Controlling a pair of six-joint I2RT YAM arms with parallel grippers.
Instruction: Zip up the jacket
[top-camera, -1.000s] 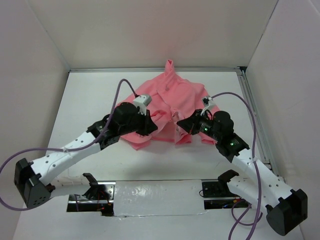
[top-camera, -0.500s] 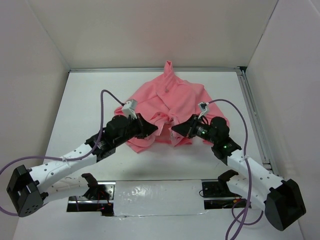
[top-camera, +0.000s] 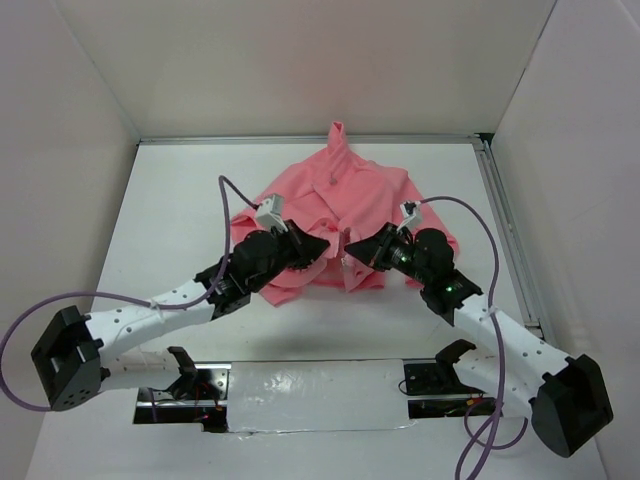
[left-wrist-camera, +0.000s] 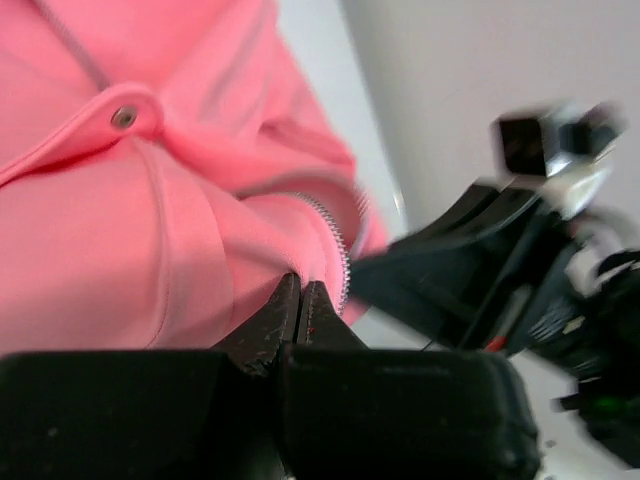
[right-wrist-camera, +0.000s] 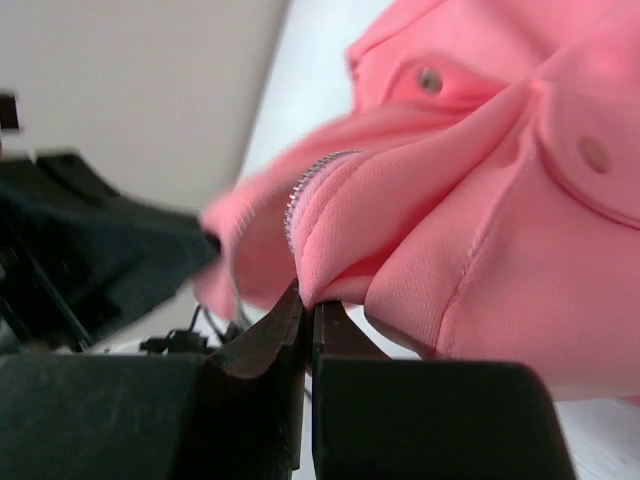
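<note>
Salmon-pink jacket (top-camera: 345, 195) pictured crumpled at middle of white counter (top-camera: 170, 200), toward far side. In top view, left end effector (top-camera: 318, 247) and right end effector (top-camera: 352, 254) are positioned tip to tip, just apart, at jacket's near front edge. Grip cannot be judged from above. It is shown in wrist views only. Left jaws are pressed closed on fabric fold beside zipper teeth (left-wrist-camera: 343, 250), below metal snap (left-wrist-camera: 124, 117). Right jaws are likewise clamped on pink edge under other zipper strip (right-wrist-camera: 298, 195), with two snaps (right-wrist-camera: 430, 78) seen beyond. Opposite arm is blurred in each.

Overhead rear view plus two close, opposed wrist views of jacket (top-camera: 350, 195)
</note>
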